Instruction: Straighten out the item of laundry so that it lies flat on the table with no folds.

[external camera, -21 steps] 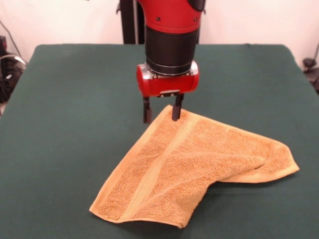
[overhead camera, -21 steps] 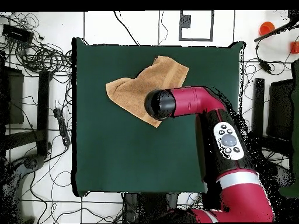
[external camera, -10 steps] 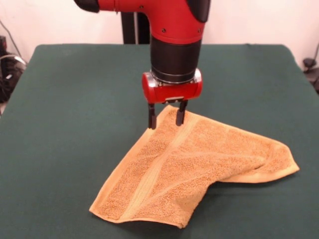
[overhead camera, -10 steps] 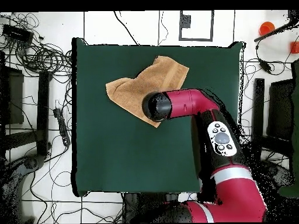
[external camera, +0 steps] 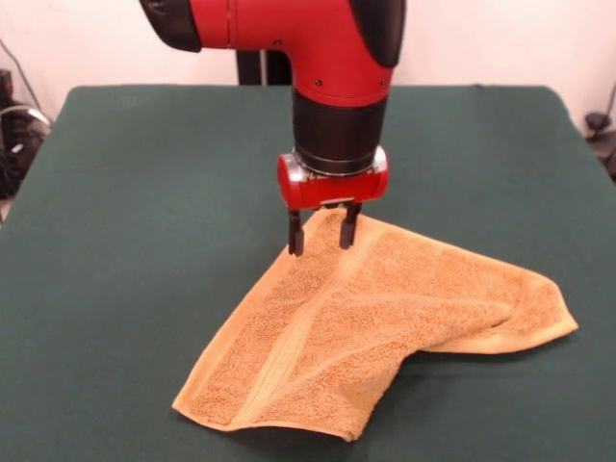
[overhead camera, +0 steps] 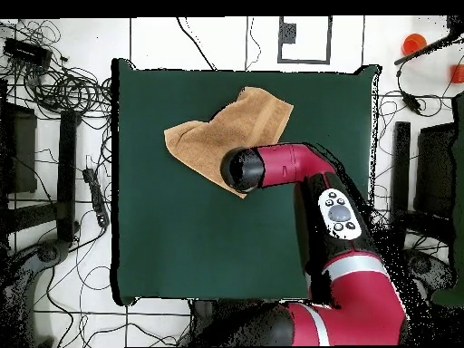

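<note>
One fold at least is left in the towel [external camera: 385, 318], so I judge the job barely begun: nothing has been spread yet. My jaws [external camera: 321, 234] hang parted over the towel's far corner, one finger either side of the tip, gripping nothing that I can see; whether the tips touch the cloth I cannot tell. The towel lies on the green surface [external camera: 144, 192], towards the edge farthest from the robot's base and well off the side edges. It is golden-orange terry, doubled over into a rough triangle, a paler band running down the upper layer, and a lower layer poking out to one side.
</note>
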